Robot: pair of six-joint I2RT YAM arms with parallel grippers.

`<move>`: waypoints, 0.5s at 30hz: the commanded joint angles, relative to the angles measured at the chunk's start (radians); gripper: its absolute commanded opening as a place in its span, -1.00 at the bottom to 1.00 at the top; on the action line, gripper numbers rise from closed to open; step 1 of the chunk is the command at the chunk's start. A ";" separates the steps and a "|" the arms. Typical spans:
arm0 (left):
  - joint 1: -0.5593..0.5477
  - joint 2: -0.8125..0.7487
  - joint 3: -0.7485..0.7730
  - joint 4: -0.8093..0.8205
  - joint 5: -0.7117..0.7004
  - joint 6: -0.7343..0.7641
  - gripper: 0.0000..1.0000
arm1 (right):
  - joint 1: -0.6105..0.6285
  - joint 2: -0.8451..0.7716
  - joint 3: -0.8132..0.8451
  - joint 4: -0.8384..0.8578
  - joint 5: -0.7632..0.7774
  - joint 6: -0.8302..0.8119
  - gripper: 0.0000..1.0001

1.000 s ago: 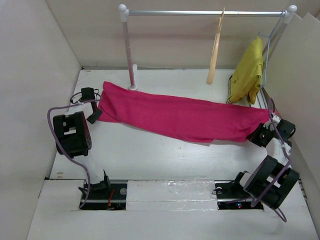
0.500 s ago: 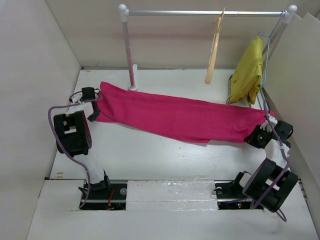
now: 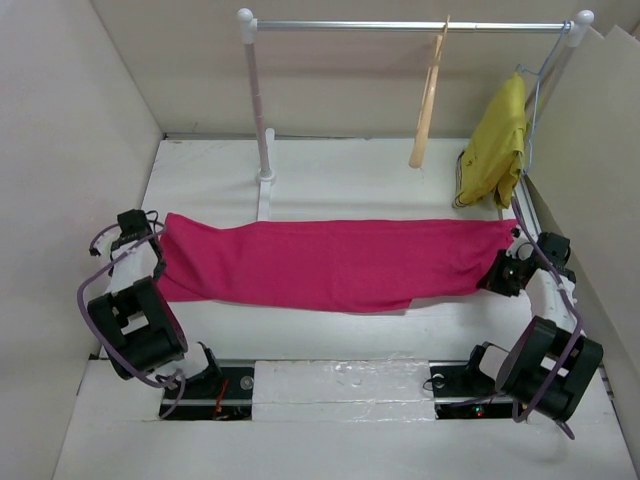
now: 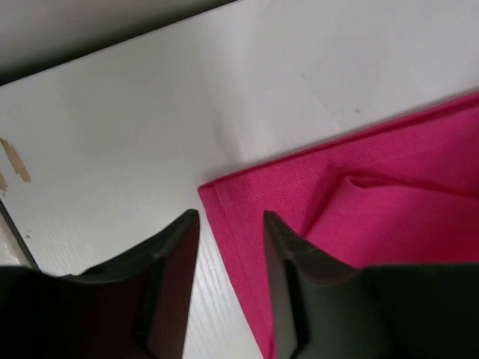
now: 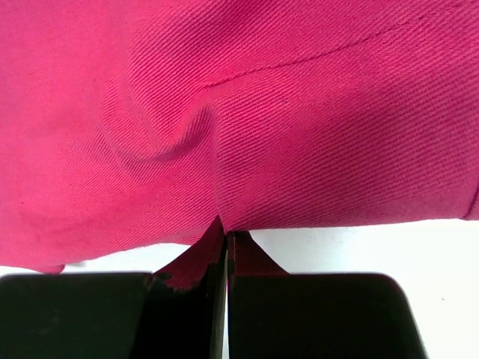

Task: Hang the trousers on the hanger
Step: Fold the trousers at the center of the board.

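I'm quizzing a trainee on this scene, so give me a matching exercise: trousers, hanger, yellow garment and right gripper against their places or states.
1 trousers
2 hanger
3 yellow garment
4 right gripper

A bare, hanging from the rail
B shut on cloth
C stretched across the table
D hanging at the rail's right end

Pairs: 1-C, 2-A, 3-D, 4-B

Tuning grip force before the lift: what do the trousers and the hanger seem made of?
The trousers: probably woven cotton-type twill, matte; fine diagonal ribs and a stitched seam show. The hanger: seemingly pale wood, smooth; tan colour suggests it, grain too small to see.
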 commanded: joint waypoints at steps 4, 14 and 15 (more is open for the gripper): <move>-0.044 -0.226 0.015 -0.076 0.017 0.000 -0.21 | 0.008 0.032 0.020 0.066 -0.079 0.031 -1.00; -0.044 -0.083 -0.021 0.146 0.242 0.032 -0.20 | 0.028 0.051 0.002 0.141 -0.139 0.028 -1.00; -0.044 -0.043 -0.012 0.148 0.241 0.032 -0.20 | 0.028 0.049 0.003 0.144 -0.137 0.026 -1.00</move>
